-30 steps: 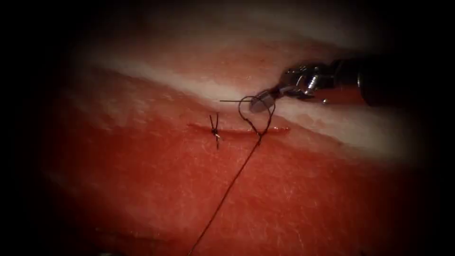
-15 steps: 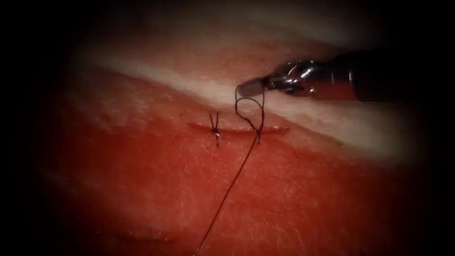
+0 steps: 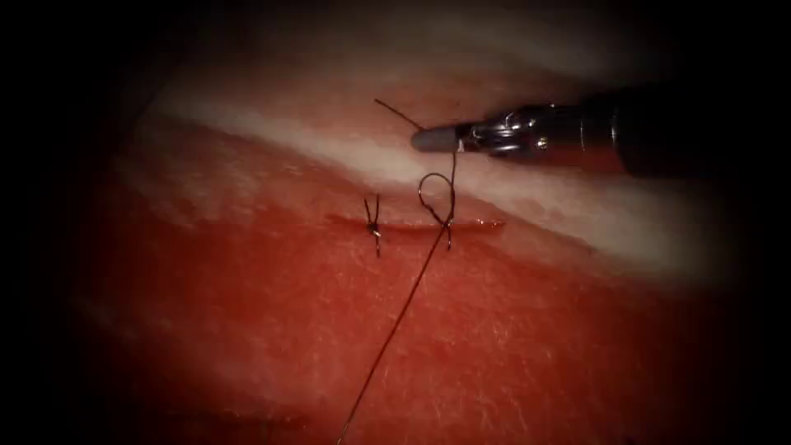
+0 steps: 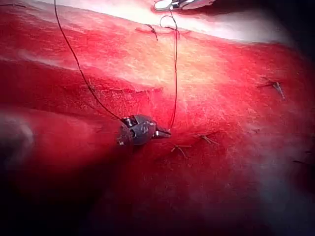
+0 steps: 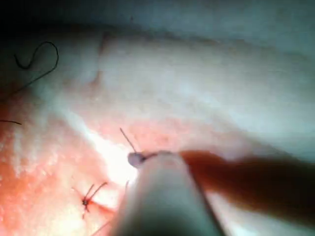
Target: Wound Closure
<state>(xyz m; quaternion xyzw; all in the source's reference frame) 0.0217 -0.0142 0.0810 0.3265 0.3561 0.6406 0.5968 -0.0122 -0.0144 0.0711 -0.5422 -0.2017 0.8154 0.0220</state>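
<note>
On the left of the thin red cut [image 3: 416,224] sits a small knotted stitch [image 3: 373,226]. The fine dark thread [image 3: 395,325], limp and light, loops over the cut; the right hand [image 3: 428,138] pinches its short tail, the left hand [image 4: 162,132] its long strand.

Tissue [image 3: 511,330]: deep red over most of the surface, fine pale streaks through it, with a whitish-cream band running from upper left to lower right above the cut [image 3: 412,224]. Cut: darker red line. Thread [image 3: 395,325]: thin and dark, near black. Finished knot [image 3: 373,226]: black. Right tool [image 3: 434,139]: grey matte tip, shiny silver wrist, black shaft. Left tool [image 4: 162,132]: dark grey metal.
</note>
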